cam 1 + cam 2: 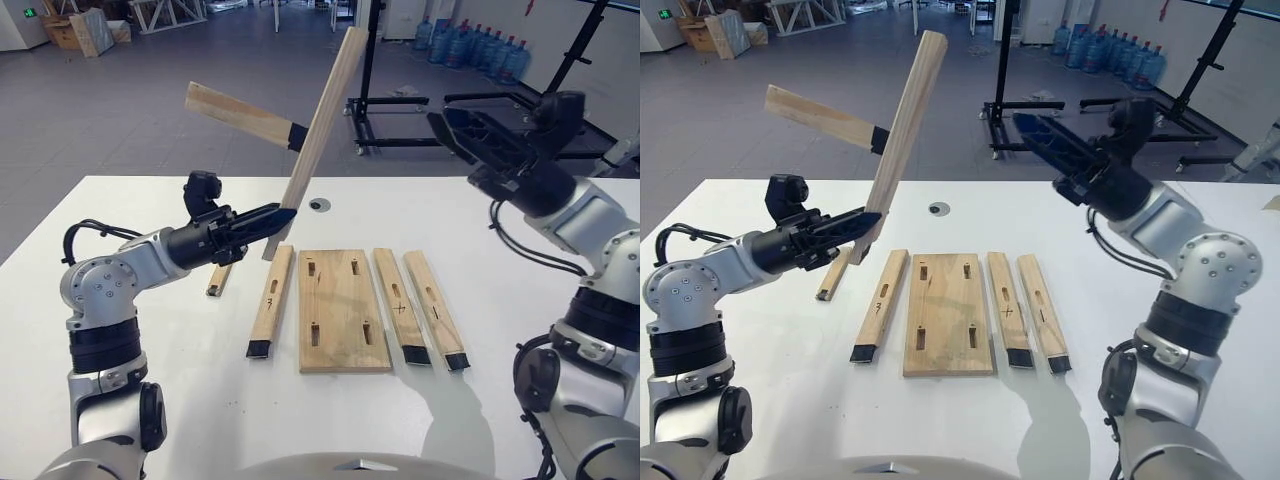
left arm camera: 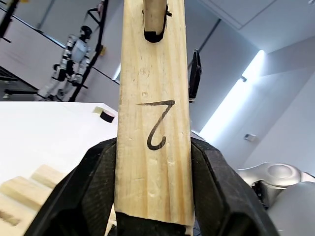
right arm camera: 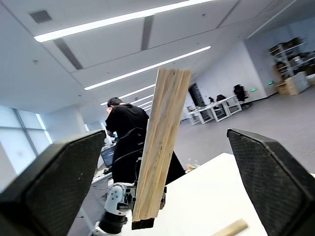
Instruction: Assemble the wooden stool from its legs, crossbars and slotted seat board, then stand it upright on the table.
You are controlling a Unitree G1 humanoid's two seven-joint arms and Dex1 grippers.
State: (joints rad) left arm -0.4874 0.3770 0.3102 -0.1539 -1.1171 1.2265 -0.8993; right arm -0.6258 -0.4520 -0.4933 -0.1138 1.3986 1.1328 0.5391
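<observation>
Left eye view: left gripper clamps a tilted leg, crossbar plugged in, above the worktop's left half; seat board lies flat mid-worktop; right gripper hangs high by the far edge. Left wrist view: fingers pinch the leg. Right wrist view: fingers spread apart.

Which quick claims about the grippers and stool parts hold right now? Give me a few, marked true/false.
1. The left gripper is shut on a leg tilted above the table. True.
2. A crossbar sits in that leg's slot. True.
3. The right gripper holds another crossbar. False: it is open and empty.
4. The seat board stands upright. False: it lies flat on the table.
5. Four legs lie beside the seat board. False: three legs do.
</observation>
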